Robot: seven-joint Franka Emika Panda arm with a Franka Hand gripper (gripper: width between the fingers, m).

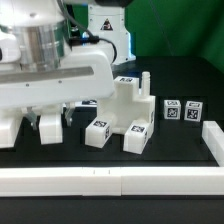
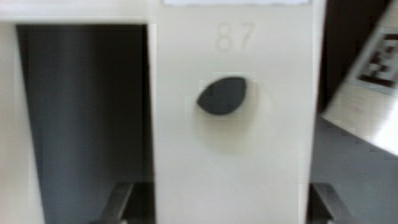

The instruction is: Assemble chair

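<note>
Gripper [image 2: 226, 203]: closed on a white chair bar [image 2: 231, 120]. In the wrist view two dark fingers [image 2: 125, 200] press the bar's long edges, one on each side. The bar fills the gap between them.

Bar: flat, matte face. It has a raised "87" towards the end far from the fingertips. One dark oval hole [image 2: 221, 95] sits about mid-face, ahead of the fingertips.

Beyond one finger: a dark rectangular opening [image 2: 80, 110] lies just beside the bar. A second white strip [image 2: 7, 120] bounds the opening on its far side. Bar and strip look like one frame, but the join is only partly seen.

Beyond the other finger: black table and the corner of a tag [image 2: 377, 60] on a white piece, apart from the bar.

Exterior view: the arm [image 1: 55, 75] fills the exterior view's left. The fingertips are mostly visible below the hand body. White pieces [image 1: 50, 127] sit low beneath the hand, close to the table [image 1: 172, 140]. I cannot tell which of them is the held bar.

Other chair parts, to the exterior view's right of the gripper and well apart from it:
- A stepped block [image 1: 125, 100] with an upright post [image 1: 147, 85].
- Two small blocks with tags, [image 1: 97, 132] and [image 1: 137, 136], just in front of the stepped block. I cannot tell whether they touch it.
- Farther right, two separate small tagged blocks, low and white. I cannot tell what kind of part they are.

Rails: one [image 1: 110, 180] runs nearer the camera than the gripper. Another [image 1: 212, 142] stands at the far right.
</note>
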